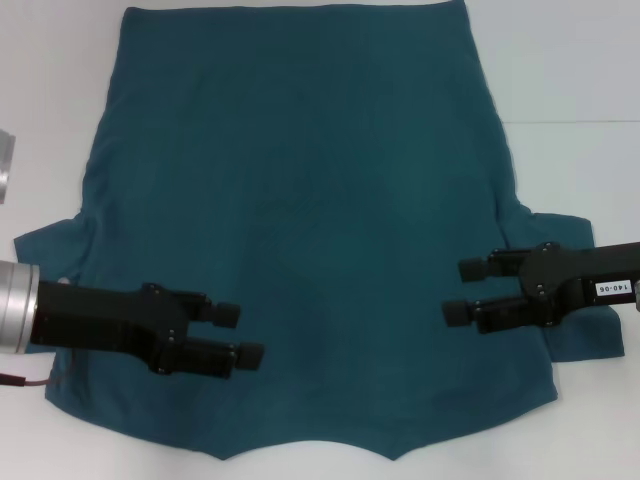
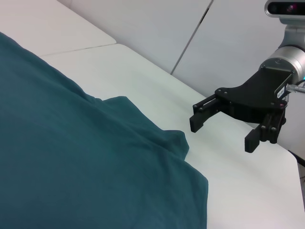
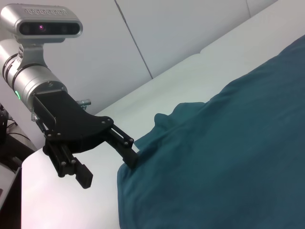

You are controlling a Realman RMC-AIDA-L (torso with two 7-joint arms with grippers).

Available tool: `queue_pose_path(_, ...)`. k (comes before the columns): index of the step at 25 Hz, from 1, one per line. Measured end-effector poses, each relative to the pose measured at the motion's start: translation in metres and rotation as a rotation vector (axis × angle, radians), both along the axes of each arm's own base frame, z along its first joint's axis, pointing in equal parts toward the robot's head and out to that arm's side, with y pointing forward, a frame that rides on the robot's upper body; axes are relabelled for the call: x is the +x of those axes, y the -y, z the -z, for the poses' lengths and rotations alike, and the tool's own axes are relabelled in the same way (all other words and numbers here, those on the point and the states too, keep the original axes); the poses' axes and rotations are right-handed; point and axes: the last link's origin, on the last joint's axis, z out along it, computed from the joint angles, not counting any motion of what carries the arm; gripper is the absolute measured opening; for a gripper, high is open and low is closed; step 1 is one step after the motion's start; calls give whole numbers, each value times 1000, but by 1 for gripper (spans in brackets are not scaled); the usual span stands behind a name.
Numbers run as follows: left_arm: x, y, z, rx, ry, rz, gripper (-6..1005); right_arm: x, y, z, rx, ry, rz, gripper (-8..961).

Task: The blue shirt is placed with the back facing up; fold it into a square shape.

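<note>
The blue shirt [image 1: 300, 230] is spread flat on the white table [image 1: 580, 70]; the left gripper [image 1: 240, 335] and right gripper [image 1: 462, 292] are held unclenched and empty above it; uneven pinches could skew the fold.

One small white label [image 1: 608, 288] sits on the right arm just behind the right gripper [image 1: 458, 291], printed upside down; it appears to read "140-06". No other text is legible.

Bare white table [image 1: 580, 90] flanks the blue shirt [image 1: 300, 200]; nothing blocks either side.
</note>
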Motion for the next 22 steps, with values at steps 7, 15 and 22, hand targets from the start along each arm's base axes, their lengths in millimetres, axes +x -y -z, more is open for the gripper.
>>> queue_pose_path(7,-3,3,1,0,3,-12,788,1,0,0,-2,2,3,925)
queue_pose_path(15,-7,-1,-4,33,15,-79,786,3,-3,-5,21,-20,62,925)
queue_pose_path(22,-42,-23,-45,216,140,-543,784,9,-40,-34,120,-122,494,924)
